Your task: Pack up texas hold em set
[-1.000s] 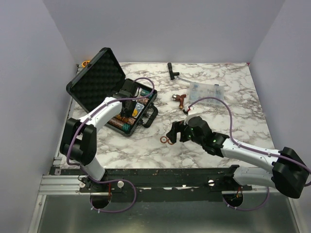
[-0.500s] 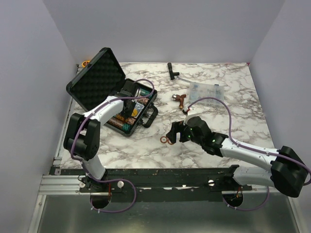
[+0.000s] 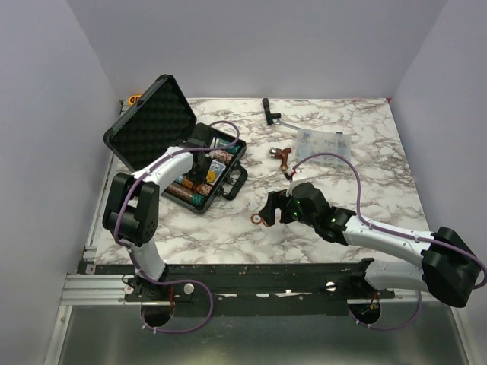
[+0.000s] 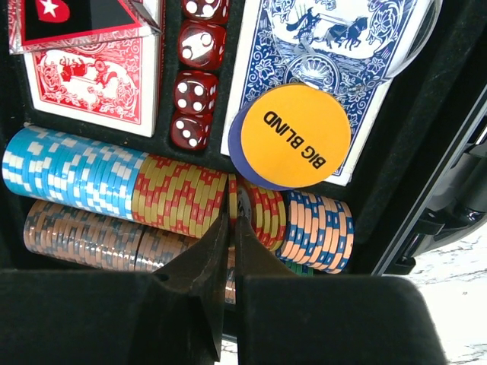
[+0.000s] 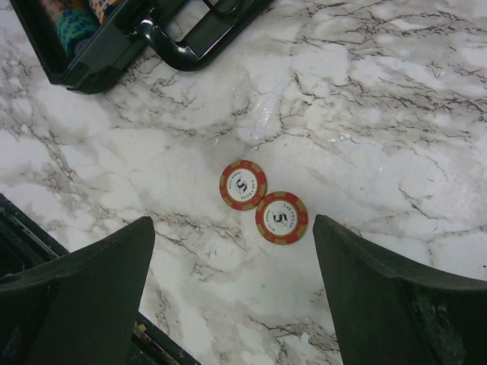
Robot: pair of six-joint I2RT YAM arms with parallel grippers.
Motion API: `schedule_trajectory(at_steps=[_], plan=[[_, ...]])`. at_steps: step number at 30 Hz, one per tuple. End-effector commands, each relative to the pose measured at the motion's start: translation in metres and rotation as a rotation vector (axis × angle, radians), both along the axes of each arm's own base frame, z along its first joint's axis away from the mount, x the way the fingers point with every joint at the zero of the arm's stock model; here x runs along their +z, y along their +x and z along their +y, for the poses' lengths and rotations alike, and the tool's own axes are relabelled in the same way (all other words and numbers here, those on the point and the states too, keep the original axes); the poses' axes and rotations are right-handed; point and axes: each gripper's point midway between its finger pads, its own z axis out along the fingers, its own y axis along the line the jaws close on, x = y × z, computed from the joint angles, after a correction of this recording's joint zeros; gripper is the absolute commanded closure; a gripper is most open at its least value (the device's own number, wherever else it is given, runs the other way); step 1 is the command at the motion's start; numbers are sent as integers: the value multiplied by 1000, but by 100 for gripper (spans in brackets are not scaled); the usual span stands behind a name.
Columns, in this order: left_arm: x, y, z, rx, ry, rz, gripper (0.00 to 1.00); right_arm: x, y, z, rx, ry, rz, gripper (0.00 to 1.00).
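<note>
Ok so the case [image 3: 199, 204] is open with the lid [image 3: 152, 125] tipped back. Most of the set is already inside it: chip rows [image 4: 175, 194], red deck [image 4: 91, 76], dice [image 4: 194, 91], and the orange Big Blind button [image 4: 295, 137] lying on the blue deck [image 4: 335, 38].

The left gripper [image 4: 232, 228] is down in the case with its tips at the chip row, fingers squeezed nearly together with just a sliver between them. Can't tell if there's a chip in that sliver.

The right gripper [image 5: 232, 226] is spread wide over two loose chips [image 5: 243, 184], which lie flat and touching on the table [image 5: 365, 114], out past the case's handle [image 5: 190, 53].

My take: the step in hand is grabbing those two strays. Flat chips on a slick top are a pain, so I'd come straight down and straddle just one with the tips right on the table. Then close slowly so it doesn't skate into its neighbour. After that, feed it edge-on into a gap in the case's row. Lid goes last.
</note>
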Motion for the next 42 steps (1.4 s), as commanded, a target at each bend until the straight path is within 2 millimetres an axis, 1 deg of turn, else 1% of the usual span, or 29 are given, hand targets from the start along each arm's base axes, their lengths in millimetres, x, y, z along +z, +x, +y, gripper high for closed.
schedule_trajectory(at_steps=[1, 5, 8, 13, 16, 19, 22, 23, 27, 31, 35, 38, 42], plan=[[-9, 0, -8, -5, -47, 56, 97, -1, -1, 3, 4, 27, 9, 13], [-12, -3, -12, -9, -68, 82, 99, 0, -2, 2, 2, 33, 10, 13], [-13, -8, -19, -23, -117, 113, 100, 0, -3, 2, 4, 35, 11, 13], [-7, -17, -32, -46, -199, 137, 100, 0, -3, 2, 3, 31, 16, 13], [-4, -19, -32, -56, -207, 120, 100, 0, -3, 3, 4, 36, 20, 13], [-6, -19, -33, -64, -210, 126, 100, -2, -3, 6, 10, 39, 28, 13], [-7, -17, -30, -47, -188, 137, 100, -3, -2, 9, 13, 42, 36, 13], [-6, -17, -30, -46, -187, 135, 98, -3, -2, 10, 15, 42, 39, 13], [0, -17, -27, -21, -182, 116, 83, -6, -4, 12, 19, 47, 52, 14], [6, -17, -27, 5, -182, 110, 75, -12, -5, 13, 28, 36, 69, 14], [17, -17, -29, 12, -206, 89, 70, -13, -5, 14, 32, 31, 76, 14], [31, -20, -34, 6, -249, 65, 68, -16, -5, 12, 37, 12, 76, 14], [52, -26, -37, 5, -296, 23, 64, -23, -4, 3, -3, -57, 116, 14]])
